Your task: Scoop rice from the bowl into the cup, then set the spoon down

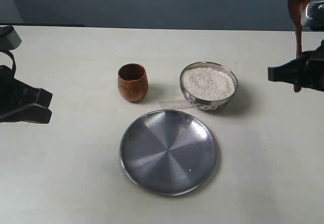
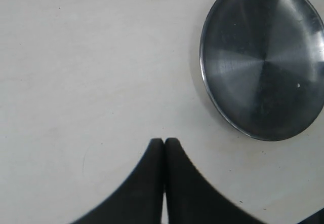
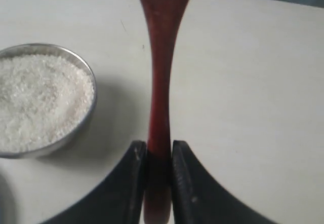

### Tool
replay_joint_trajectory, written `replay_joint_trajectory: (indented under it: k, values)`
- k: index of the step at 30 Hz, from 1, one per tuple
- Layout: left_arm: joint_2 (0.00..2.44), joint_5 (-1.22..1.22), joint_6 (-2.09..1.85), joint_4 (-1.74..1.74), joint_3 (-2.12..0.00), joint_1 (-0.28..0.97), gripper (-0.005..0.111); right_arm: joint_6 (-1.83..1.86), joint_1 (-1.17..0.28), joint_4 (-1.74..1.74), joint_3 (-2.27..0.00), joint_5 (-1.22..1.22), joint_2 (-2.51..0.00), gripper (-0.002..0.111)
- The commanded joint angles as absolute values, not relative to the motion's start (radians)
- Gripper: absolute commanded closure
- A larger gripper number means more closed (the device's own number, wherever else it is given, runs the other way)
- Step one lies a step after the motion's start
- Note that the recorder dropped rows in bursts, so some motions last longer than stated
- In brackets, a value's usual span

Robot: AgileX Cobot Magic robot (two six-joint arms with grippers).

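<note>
The steel bowl (image 1: 208, 85) stands right of centre, heaped with white rice (image 1: 207, 82); bowl (image 3: 76, 127) and rice (image 3: 40, 102) also show in the right wrist view. Left of it is the brown wooden cup (image 1: 132, 82), upright, its dark inside looking empty. My right gripper (image 1: 297, 74) hovers at the right edge, shut on the handle of the reddish-brown spoon (image 1: 297, 11), which stands upright with its head on top. In the wrist view the spoon (image 3: 161, 72) runs between that gripper's (image 3: 159, 148) fingers. My left gripper (image 1: 48, 105) hovers at the far left, its fingers (image 2: 164, 144) pressed together on nothing.
A large flat steel plate (image 1: 168, 151) lies in front of the cup and bowl, seen also as the plate (image 2: 263, 57) in the left wrist view. A small clear strip (image 1: 174, 103) lies on the table (image 1: 76, 173) beside the bowl.
</note>
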State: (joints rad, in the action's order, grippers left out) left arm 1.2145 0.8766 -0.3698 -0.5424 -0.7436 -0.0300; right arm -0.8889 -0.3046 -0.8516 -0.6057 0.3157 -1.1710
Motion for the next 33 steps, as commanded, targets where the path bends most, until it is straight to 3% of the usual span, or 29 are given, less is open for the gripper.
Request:
replay_joint_trajectory:
  k: [1, 9, 21, 33]
  values:
    - [1.214, 0.872, -0.375, -0.548, -0.737, -0.026, 0.106, -0.894, -0.299, -0.861, -0.548, 0.336, -1.155, 0.109]
    - [1.214, 0.877, -0.375, -0.551, -0.737, -0.026, 0.106, -0.887, -0.299, -0.695, -0.501, 0.421, -1.157, 0.109]
    - [1.214, 0.877, -0.376, -0.566, -0.737, -0.026, 0.106, -0.7, -0.299, -0.372, -0.465, 0.351, -1.333, 0.109]
    - [1.214, 0.881, -0.377, -0.567, -0.737, -0.026, 0.106, -0.591, -0.379, -0.262, -0.585, 0.361, -1.453, 0.109]
